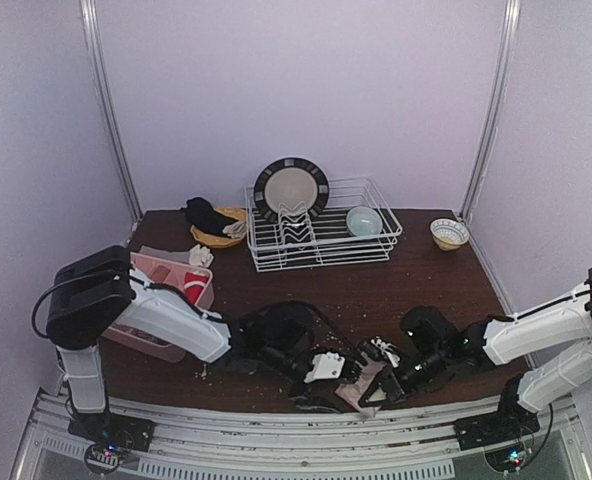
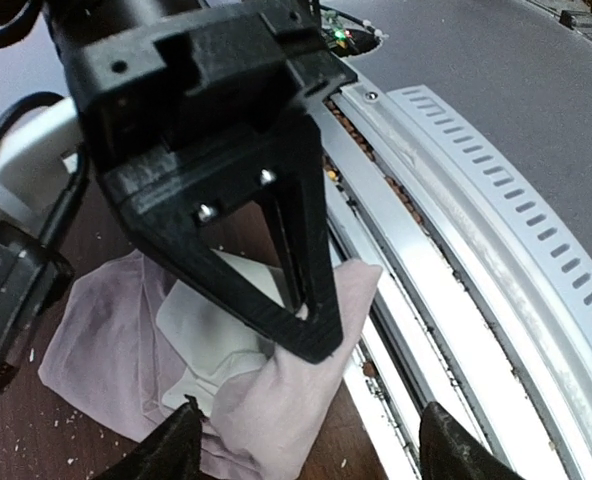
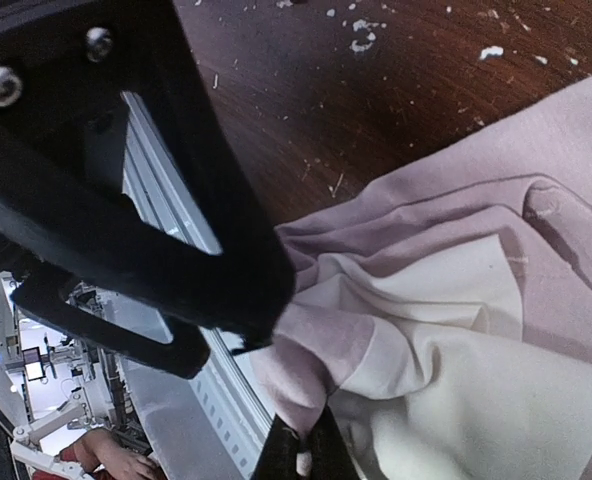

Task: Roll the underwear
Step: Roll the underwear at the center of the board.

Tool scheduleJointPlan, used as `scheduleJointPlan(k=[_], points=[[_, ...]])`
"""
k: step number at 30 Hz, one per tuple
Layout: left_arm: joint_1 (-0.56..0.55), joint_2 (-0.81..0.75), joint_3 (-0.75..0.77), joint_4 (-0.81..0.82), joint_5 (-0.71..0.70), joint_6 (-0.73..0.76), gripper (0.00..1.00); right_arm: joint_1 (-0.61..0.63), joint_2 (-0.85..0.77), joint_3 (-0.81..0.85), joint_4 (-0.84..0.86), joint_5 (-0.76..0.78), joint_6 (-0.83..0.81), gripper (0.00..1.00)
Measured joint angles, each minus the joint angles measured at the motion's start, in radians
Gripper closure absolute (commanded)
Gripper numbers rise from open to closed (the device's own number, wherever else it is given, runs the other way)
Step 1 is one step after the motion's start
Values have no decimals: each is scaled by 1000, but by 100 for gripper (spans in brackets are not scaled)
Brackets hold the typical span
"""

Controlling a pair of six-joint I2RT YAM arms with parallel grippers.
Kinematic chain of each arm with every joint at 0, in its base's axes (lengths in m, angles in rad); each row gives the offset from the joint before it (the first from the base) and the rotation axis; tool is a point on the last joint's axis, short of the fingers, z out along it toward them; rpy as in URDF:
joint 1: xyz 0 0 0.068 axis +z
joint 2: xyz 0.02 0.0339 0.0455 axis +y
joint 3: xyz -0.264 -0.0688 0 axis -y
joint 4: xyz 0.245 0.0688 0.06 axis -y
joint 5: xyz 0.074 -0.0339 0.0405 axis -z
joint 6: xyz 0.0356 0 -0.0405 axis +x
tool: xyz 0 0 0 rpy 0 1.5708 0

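Underwear [image 1: 361,392]: lilac outside, white inside, crumpled on the table [image 1: 396,290] directly between the two tools. One edge lies just beside the metal rail [image 2: 446,290] that runs under the left tool's outer finger.

Handling, as a judgement: light, limp cloth with no stiffness. It will likely sag, bunch and unroll the moment it is let go, and a thin pinch may slip off it. The best hold is along a hem, through both layers and at both ends of one edge, so the roll starts even.

Right tool [image 3: 298,452]: jaws closed tight, pinching a raised fold of the lilac cloth at its tips. Whether it catches one layer or two cannot be told from the wrist view.

Left tool [image 2: 311,448]: jaws apart, straddling the bunched cloth below it. It grips nothing, and one fingertip is at or near the fabric.
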Motion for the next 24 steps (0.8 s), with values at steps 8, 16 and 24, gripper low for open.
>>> scheduleJointPlan(k=[8,16,24], points=[[0,80,100,-96,36,58,52,-1,-29,-4,-26,1,-9,100],[0,119,134,-101,38,72,93,-1,-30,-24,-25,1,-10,100],[0,134,142,-92,13,-8,100,-4,-114,-39,-49,38,-9,64]])
